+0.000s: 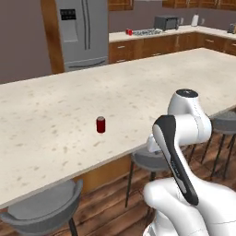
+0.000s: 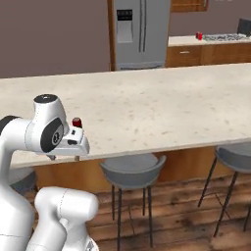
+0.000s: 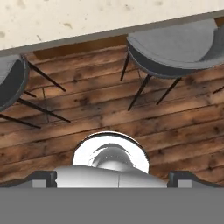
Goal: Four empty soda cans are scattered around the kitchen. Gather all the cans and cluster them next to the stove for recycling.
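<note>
Near soda can [image 2: 77, 122] on island counter [image 2: 147, 112]: lower part hidden behind robot's hand. Far soda can [image 1: 129, 32] by stove [image 1: 148, 32]: too small for detail. Microwave cut off at right edge in right base view. Stool [image 3: 175, 43] cut by left frame edge in hand view.

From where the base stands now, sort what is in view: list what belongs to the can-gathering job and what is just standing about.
Belongs to the job:
- soda can on the island
- soda can by the stove
- stove
- gripper, open, pointing down at the floor

Just standing about:
- fridge
- microwave
- stool
- island counter
</note>
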Controlling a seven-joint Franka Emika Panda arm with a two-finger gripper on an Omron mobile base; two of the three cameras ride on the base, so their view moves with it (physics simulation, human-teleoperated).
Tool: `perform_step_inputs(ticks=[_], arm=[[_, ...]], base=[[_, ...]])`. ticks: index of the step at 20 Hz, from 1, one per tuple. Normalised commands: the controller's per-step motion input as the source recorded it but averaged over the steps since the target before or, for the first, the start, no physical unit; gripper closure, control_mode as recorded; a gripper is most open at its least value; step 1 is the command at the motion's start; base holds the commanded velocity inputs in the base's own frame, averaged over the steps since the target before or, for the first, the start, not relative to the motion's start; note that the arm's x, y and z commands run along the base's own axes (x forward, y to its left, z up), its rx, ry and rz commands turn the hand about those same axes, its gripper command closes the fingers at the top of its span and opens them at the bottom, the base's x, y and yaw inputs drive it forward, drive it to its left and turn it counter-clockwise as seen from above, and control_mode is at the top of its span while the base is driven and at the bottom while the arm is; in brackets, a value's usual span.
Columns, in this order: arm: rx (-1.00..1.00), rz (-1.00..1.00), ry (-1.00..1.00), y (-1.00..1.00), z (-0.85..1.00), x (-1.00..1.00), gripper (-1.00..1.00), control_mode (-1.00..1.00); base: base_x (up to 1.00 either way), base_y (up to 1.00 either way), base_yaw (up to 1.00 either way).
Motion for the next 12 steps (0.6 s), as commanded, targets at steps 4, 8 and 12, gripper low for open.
perform_step_inputs(ticks=[4, 8, 12], arm=[[0.00, 0.00, 0.00, 0.00, 0.00, 0.00, -1.00, 1.00], [0.00, 0.00, 0.00, 0.00, 0.00, 0.00, -1.00, 1.00], [0.00, 0.00, 0.00, 0.00, 0.00, 0.00, -1.00, 1.00]], base=[[0.63, 0.00, 0.48], [0.48, -0.05, 0.33], [0.38, -0.08, 0.24]])
